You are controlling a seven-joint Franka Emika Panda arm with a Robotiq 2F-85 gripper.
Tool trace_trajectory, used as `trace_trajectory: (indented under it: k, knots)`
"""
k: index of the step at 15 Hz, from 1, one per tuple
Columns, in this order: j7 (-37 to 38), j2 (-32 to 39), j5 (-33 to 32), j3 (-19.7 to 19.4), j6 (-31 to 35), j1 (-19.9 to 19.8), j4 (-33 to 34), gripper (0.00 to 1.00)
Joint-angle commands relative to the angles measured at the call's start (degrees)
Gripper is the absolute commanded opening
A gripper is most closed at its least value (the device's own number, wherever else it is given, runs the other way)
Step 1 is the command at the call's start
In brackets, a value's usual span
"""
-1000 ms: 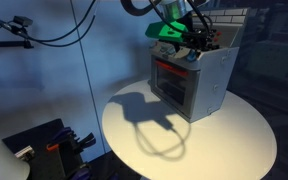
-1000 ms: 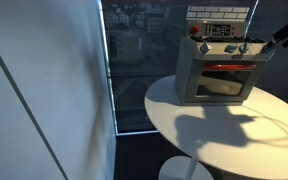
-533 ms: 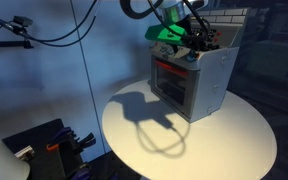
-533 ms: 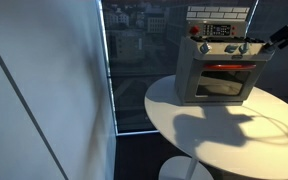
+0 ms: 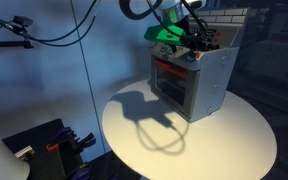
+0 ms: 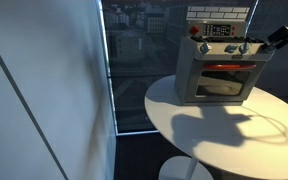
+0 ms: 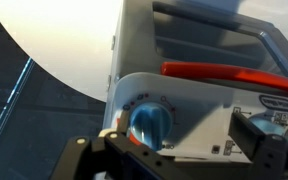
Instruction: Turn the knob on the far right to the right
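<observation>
Light-blue knob (image 7: 149, 125) between jaws spread wide, no contact

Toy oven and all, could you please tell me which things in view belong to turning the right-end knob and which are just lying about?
Job: right-end blue knob; pincer; grey toy oven.
Lying about: red button; red door handle; round white table.

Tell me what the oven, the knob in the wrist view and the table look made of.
Oven: likely moulded plastic, matte grey, with rounded cast edges. Knob: glossy light-blue plastic, possibly translucent, since it catches highlights. Table: smooth white top, laminate or painted; shadows fall crisp on it, material uncertain.
</observation>
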Motion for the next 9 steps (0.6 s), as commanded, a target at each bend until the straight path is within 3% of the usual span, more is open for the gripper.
trace_trajectory:
  k: [1, 9]
  knots:
    - [-2.4, 0.4, 1.8, 0.5, 1.2, -0.1, 0.5, 1.0]
    - [-2.4, 1.0, 1.6, 1.0, 1.7, -0.1, 0.8, 1.0]
